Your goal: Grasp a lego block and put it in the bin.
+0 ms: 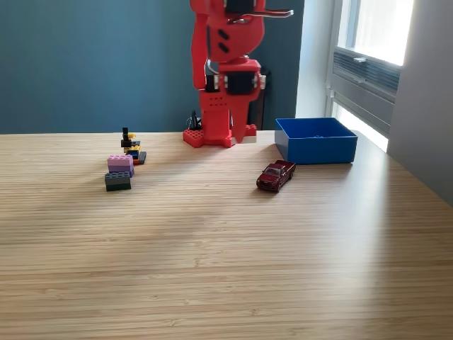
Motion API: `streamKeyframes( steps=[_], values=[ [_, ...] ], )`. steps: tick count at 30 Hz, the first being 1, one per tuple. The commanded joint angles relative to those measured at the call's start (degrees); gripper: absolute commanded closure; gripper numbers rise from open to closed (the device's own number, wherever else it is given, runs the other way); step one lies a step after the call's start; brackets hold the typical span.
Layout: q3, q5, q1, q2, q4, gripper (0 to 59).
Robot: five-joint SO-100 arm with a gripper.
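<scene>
Several lego pieces sit in a cluster on the wooden table at the exterior view's left. A pink-purple block (120,163) rests just behind a dark grey block (118,181), and a small black, yellow and blue piece (130,145) stands behind them. The blue bin (316,140) is at the back right, and nothing shows inside it from this angle. My red arm (225,78) stands folded upright on its base at the back centre. Its gripper (244,8) is a little above the table, far from the blocks. The top edge of the frame cuts off the top of the arm.
A small dark red toy car (276,175) is parked in front of the bin's left corner. Behind the table is a blue wall, with a window (368,42) at the right. The table's right edge runs diagonally past the bin.
</scene>
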Motion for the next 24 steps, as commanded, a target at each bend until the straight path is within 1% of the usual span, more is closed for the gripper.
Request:
streamKeyframes(
  steps=[1, 6, 16, 19, 24],
  values=[
    [0.09, 2.64, -16.00, 6.42, 0.79, 58.6],
    [-1.14, 3.87, -29.44, 6.33, 1.23, 58.6],
    [-2.11, 3.87, -51.94, 6.15, 1.14, 58.6],
    [-2.29, 3.16, -55.02, 6.15, 0.53, 58.6],
    [-2.29, 1.67, -55.11, 6.15, 0.26, 58.3]
  ],
)
